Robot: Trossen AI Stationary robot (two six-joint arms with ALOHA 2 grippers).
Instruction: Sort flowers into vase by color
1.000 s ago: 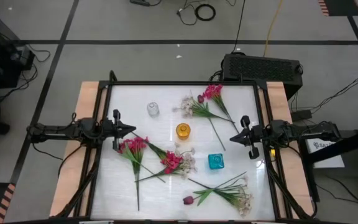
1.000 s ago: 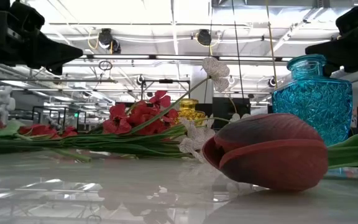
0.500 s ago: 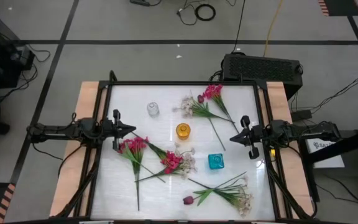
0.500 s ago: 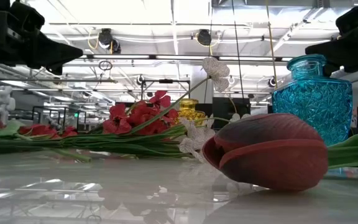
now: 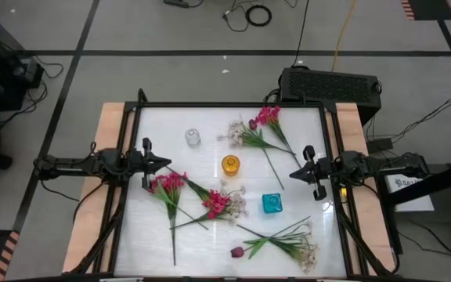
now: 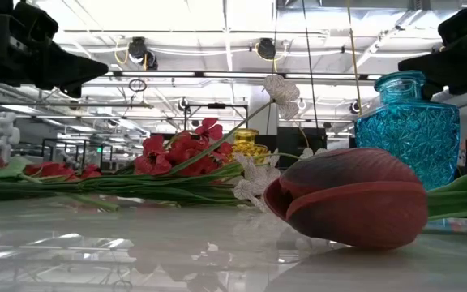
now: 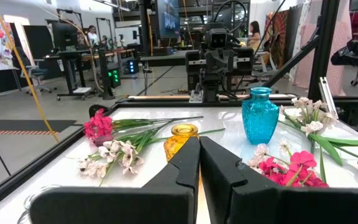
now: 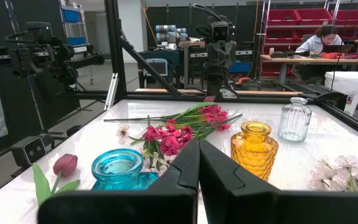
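Two arms wait at opposite edges of the table, each hovering above the surface with nothing held. The left gripper has its fingers together, as does the right gripper; each wrist view shows only a thin slit between the dark fingers.

Step in hand, as a judgement: no flower has yet been picked up and all three vases stand empty, so sorting has not begun. The next move calls for one gripper to spread its fingers, descend on a stem and lift it clear of its neighbours.

Flowers lie flat in three loose clusters. One pink spray sits just ahead of and below the left gripper, with a second pink spray and white blossoms tangled beside it, farther toward the right arm. A mixed bunch of pink and white sprigs lies off to one side of the right gripper, toward the table's far edge. A third cluster, green-stemmed with white blossoms, lies to that gripper's other side, and with it one maroon tulip. Individual stems cannot be counted with certainty.

Vases, three: a blue vase near the right gripper, an amber vase between the two grippers, and a clear vase nearer the left gripper.
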